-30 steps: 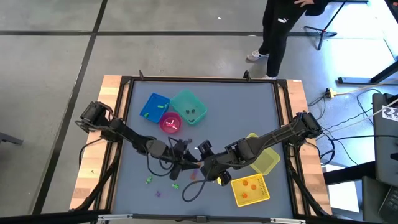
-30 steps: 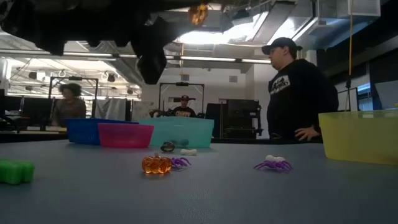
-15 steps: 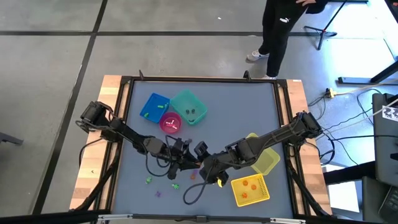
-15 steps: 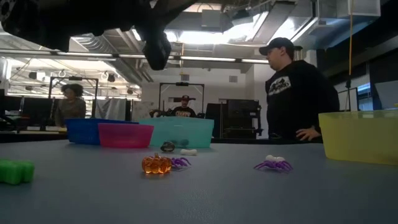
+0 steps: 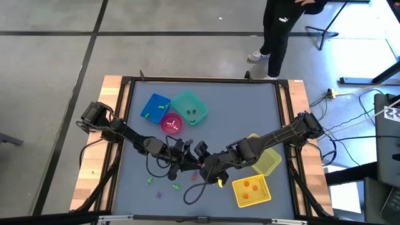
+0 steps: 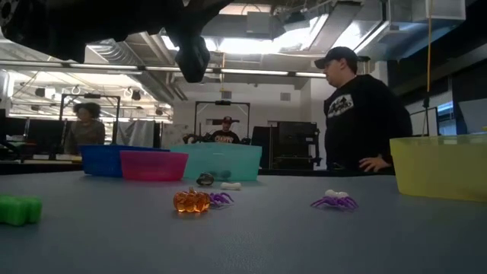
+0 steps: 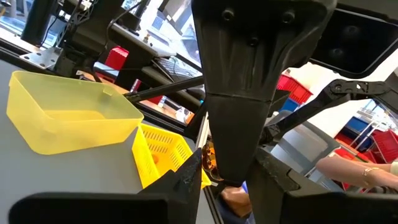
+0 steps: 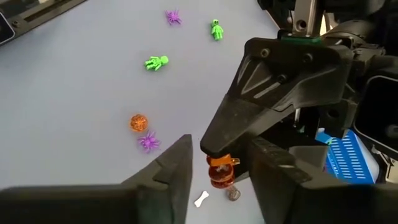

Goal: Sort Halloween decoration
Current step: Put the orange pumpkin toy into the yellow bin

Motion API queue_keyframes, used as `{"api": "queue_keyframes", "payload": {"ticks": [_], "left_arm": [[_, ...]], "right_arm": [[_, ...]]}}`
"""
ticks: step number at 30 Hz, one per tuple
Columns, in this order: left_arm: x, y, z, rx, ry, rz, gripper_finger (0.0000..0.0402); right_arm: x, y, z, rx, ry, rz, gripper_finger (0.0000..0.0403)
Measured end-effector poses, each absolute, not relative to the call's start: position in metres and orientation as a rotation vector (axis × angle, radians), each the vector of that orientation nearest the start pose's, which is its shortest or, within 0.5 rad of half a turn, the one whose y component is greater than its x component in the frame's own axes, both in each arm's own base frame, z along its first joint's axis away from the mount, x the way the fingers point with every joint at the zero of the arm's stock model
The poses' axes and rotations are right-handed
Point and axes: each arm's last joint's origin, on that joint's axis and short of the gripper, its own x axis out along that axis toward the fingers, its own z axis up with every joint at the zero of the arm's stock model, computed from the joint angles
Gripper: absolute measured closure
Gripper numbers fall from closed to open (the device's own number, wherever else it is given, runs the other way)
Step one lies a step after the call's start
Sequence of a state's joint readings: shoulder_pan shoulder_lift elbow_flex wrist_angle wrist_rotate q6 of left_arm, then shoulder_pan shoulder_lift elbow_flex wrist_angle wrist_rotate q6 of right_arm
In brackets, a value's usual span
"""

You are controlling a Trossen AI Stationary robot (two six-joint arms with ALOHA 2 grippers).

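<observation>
Near the middle of the table's front half the left gripper [image 8: 214, 149] pinches a small orange trinket [image 8: 219, 172] at its fingertips, raised above the grey table [image 5: 250, 112]; the right gripper [image 8: 214, 165] hangs around that trinket, its fingers apart on either side; an orange pumpkin [image 8: 138, 122] and purple spider [image 8: 148, 142] lie on the table below.

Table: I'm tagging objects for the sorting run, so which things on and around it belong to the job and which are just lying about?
Job: orange pumpkin, purple spider, purple-and-white spider, green piece, white bone, orange trinket in the left pincer; blue bin, pink bin, teal bin, yellow bin.
Lying about: person in a black hoodie, person at a desk farther back.
</observation>
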State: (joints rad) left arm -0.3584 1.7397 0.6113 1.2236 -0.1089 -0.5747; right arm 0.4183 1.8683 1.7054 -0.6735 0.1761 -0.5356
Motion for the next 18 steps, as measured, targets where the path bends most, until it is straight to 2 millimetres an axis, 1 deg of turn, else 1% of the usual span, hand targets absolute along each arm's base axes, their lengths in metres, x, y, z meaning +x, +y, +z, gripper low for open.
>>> {"api": "queue_keyframes", "payload": {"ticks": [4,7,18], "left_arm": [[0.3004,-0.1092,0.1772,-0.593,-0.019,-0.269,0.0315],[0.3003,-0.1093,0.1773,-0.593,-0.019,-0.272,0.0315],[0.3003,-0.1093,0.1777,-0.594,-0.022,-0.273,0.0315]], "right_arm": [[0.3798,0.1633,0.3039,-0.749,0.729,0.442,0.0292],[0.3797,0.1632,0.3039,-0.749,0.730,0.442,0.0308],[0.3795,0.1631,0.3036,-0.751,0.733,0.444,0.0337]]}}
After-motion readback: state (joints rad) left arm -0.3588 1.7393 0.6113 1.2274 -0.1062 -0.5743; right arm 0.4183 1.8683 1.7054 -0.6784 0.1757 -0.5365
